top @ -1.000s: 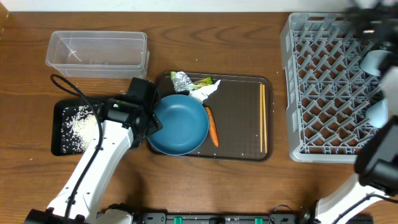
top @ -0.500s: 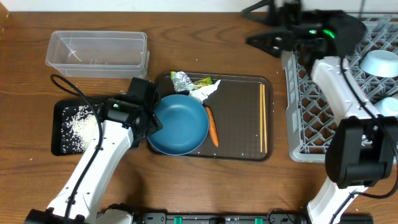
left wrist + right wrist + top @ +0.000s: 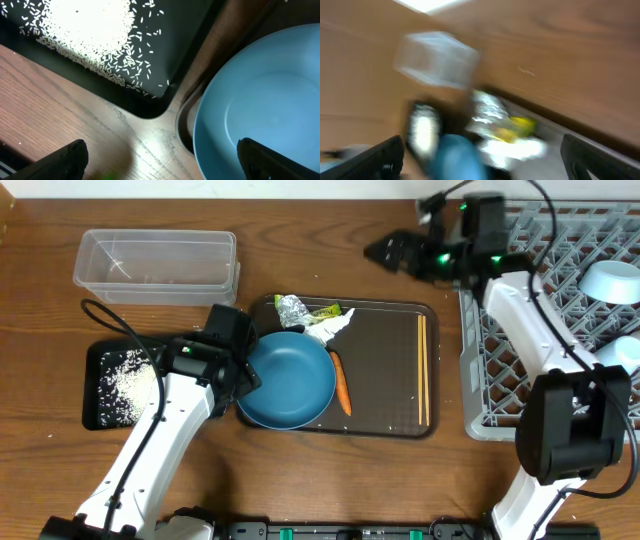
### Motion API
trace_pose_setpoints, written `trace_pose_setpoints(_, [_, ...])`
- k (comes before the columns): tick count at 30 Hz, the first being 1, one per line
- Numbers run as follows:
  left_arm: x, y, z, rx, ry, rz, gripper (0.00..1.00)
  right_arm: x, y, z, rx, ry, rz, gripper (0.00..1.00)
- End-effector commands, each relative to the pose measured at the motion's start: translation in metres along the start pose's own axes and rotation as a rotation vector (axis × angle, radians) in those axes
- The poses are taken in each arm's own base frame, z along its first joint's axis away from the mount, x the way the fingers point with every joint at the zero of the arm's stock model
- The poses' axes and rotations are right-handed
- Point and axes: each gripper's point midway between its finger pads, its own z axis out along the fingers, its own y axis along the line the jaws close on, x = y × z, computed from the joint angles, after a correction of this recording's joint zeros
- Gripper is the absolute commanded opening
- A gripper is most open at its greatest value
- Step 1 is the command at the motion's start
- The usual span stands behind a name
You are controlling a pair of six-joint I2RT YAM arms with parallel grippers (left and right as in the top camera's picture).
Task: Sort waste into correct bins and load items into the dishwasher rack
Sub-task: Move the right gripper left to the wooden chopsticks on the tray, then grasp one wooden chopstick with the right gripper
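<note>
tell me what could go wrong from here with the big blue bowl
The left gripper is open above the rim of the dark-blue bowl; a one-edge grip may let it tilt or slip. The carrot lies close beside the bowl and could get knocked.

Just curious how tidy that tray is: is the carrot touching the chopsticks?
Apart. The overhead view shows a wide strip of bare brown tray between the carrot and the chopsticks.
</note>
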Motion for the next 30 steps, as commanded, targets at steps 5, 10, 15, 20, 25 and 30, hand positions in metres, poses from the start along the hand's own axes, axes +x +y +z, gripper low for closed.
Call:
trace_pose_setpoints(5, [-0.007, 0.001, -0.006, 0.002, -0.031, -0.020, 0.98, 0.030, -0.007, 0.008, 0.486, 0.031, -0.314, 0.99])
trace_pose_setpoints(10, [-0.007, 0.001, -0.006, 0.002, -0.031, -0.019, 0.98, 0.078, 0.008, 0.018, 0.503, 0.184, -0.338, 0.99])
trace_pose_setpoints(15, [-0.007, 0.001, -0.006, 0.002, -0.031, -0.019, 0.98, 0.099, -0.004, 0.007, 0.634, 0.243, -0.299, 0.99])
trace_pose_setpoints(20, [-0.007, 0.001, -0.006, 0.002, -0.031, -0.019, 0.98, 0.107, -0.022, -0.006, 0.678, 0.258, -0.137, 0.99])
trace_pose_setpoints(25, [-0.007, 0.001, -0.006, 0.002, -0.031, -0.019, 0.98, 0.128, -0.032, -0.010, 0.696, 0.333, -0.111, 0.66])
trace_pose_setpoints(30, [-0.007, 0.001, -0.006, 0.002, -0.031, -0.019, 0.98, 0.136, -0.056, -0.020, 0.815, 0.297, -0.003, 0.72])
